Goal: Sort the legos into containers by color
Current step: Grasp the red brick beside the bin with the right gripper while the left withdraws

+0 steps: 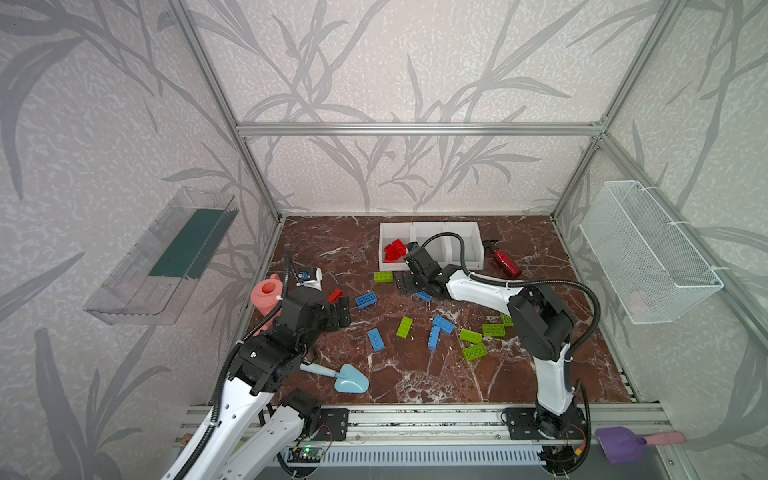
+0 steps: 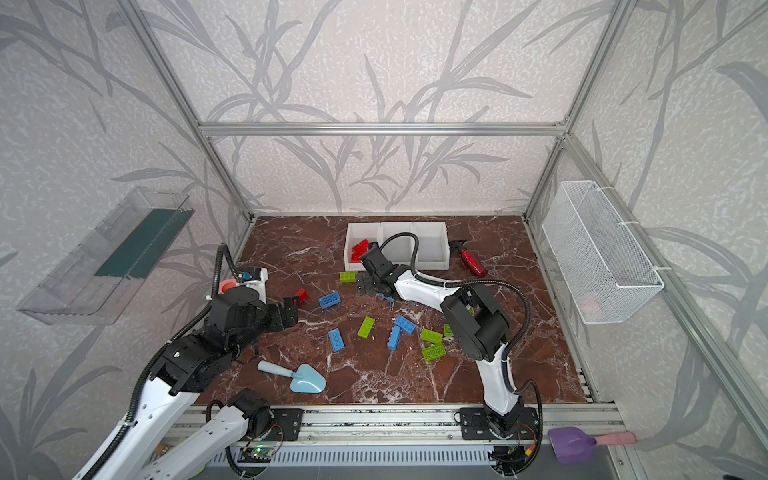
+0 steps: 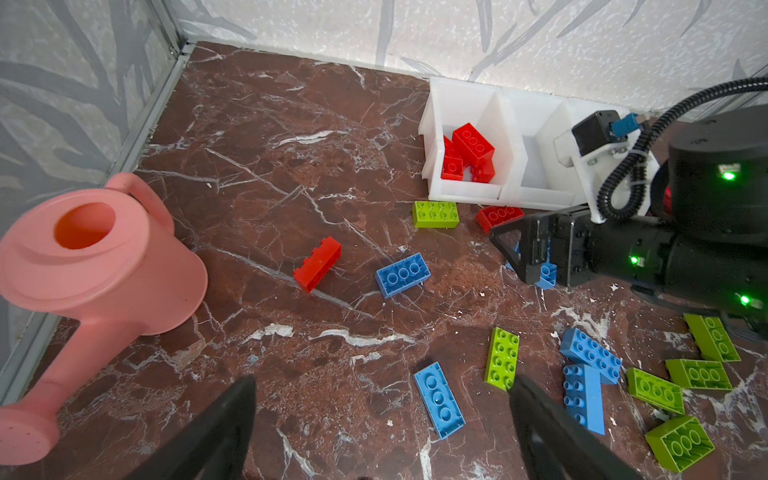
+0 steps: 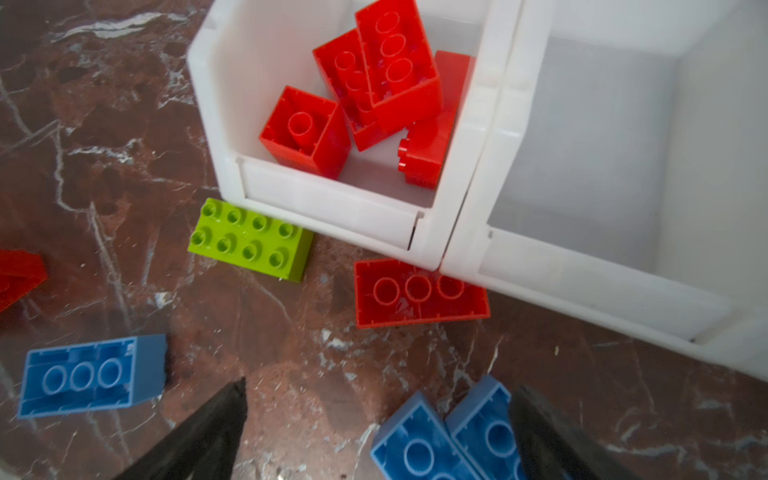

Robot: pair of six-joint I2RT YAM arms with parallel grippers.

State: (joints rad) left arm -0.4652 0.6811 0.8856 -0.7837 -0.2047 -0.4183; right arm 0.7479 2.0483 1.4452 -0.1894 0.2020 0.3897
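Right wrist view: the right claw [image 4: 380, 392] is spread wide and empty over two blue bricks [image 4: 449, 440], facing the containers [image 4: 332, 210]. An upside-down red brick [image 4: 419, 293] lies against their front wall, long axis parallel to it; a green brick [image 4: 249, 241], studs up, sits beside it. In both top views the containers run side to side along the back wall [image 1: 415, 174], red legos [image 1: 395, 249] in the left bin. The left claw [image 1: 340, 311] gapes empty near a tipped red brick [image 1: 334, 295].
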